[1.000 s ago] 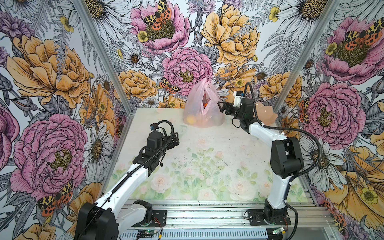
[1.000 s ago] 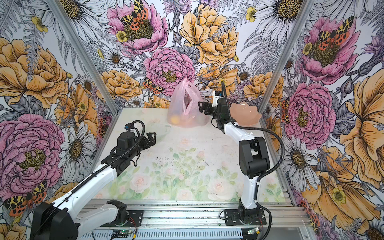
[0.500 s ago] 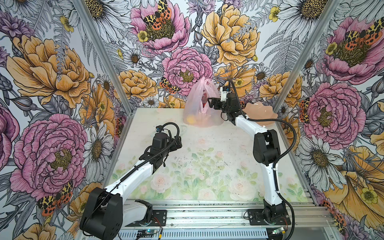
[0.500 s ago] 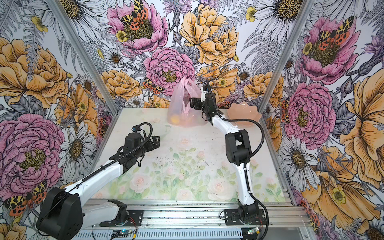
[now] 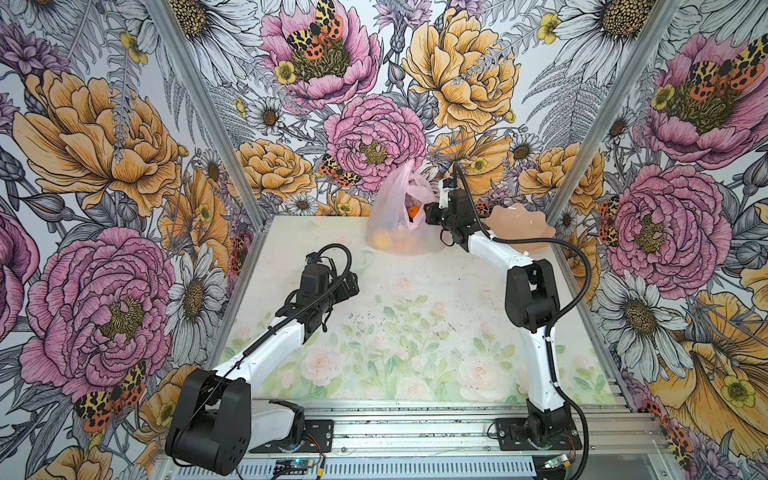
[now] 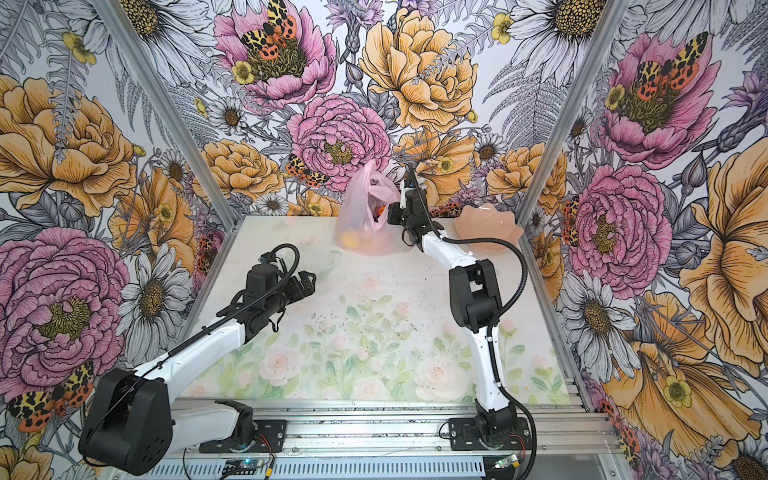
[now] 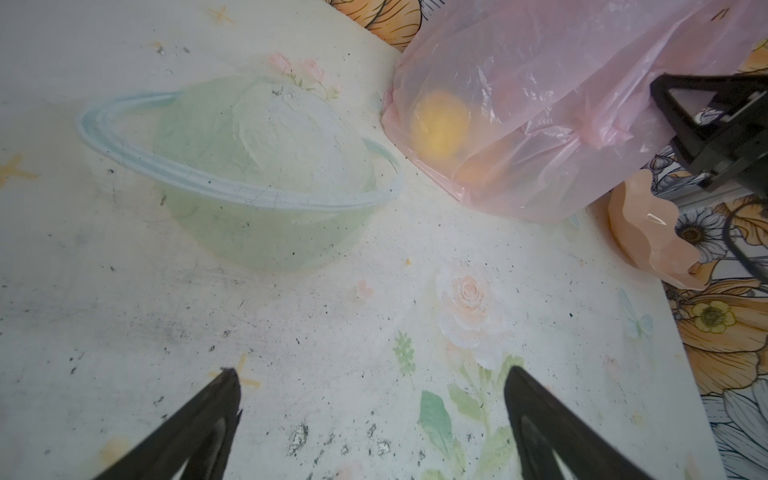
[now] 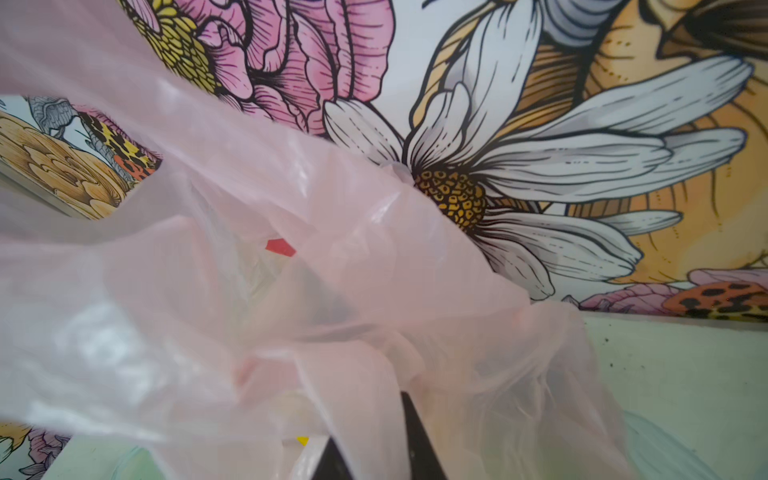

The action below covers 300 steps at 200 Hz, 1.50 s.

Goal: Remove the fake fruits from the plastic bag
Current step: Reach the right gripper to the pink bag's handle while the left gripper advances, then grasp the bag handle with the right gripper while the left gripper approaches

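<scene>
The pale-pink plastic bag stands upright at the back of the table, against the wall. Through its film show fake fruits: a yellow one low down and an orange one near the mouth. My right gripper is at the bag's right upper edge. In the right wrist view it is shut on a fold of bag film. My left gripper hangs open over bare table, well short of the bag.
A peach petal-edged bowl sits at the back right corner, just right of my right arm. Floral walls close in the table on three sides. A metal rail runs along the front edge.
My right gripper swung left from near the bowl to the bag's edge and closed on the film. The left gripper sank a little and stayed open.
</scene>
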Tool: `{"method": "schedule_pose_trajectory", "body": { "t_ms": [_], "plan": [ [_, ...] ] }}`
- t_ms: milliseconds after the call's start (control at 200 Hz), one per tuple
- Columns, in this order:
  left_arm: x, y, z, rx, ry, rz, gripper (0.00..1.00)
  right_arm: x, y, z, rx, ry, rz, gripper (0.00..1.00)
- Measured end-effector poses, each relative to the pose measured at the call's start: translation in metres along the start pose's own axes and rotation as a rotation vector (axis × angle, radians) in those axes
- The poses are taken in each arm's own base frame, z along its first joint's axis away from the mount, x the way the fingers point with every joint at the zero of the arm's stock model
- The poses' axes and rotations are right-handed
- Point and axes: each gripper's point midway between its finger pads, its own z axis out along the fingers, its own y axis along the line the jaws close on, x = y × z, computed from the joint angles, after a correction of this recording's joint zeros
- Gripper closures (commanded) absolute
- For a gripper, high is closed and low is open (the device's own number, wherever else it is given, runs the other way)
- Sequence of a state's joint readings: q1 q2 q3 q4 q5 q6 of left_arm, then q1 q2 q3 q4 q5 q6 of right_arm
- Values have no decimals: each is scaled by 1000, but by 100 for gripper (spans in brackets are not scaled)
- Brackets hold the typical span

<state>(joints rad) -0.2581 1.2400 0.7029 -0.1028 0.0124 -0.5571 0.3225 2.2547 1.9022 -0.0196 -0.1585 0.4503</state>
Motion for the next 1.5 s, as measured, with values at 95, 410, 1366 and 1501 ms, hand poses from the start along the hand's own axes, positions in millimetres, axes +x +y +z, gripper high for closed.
{"method": "schedule_pose_trajectory", "body": {
  "t_ms": [95,410,1366,1501],
  "plan": [
    [-6,8,-5,-3,3,-58,1,12,15,-20,-2,26,7,89],
    [-25,-16,-32,32,52,-75,4,33,59,-111,-53,22,-13,89],
    [-17,-90,-45,10,109,173,3,21,38,-45,40,-44,-73,61],
    [-13,-87,-37,-5,125,191,3,24,38,-37,18,-21,-83,100]
  ]
}}
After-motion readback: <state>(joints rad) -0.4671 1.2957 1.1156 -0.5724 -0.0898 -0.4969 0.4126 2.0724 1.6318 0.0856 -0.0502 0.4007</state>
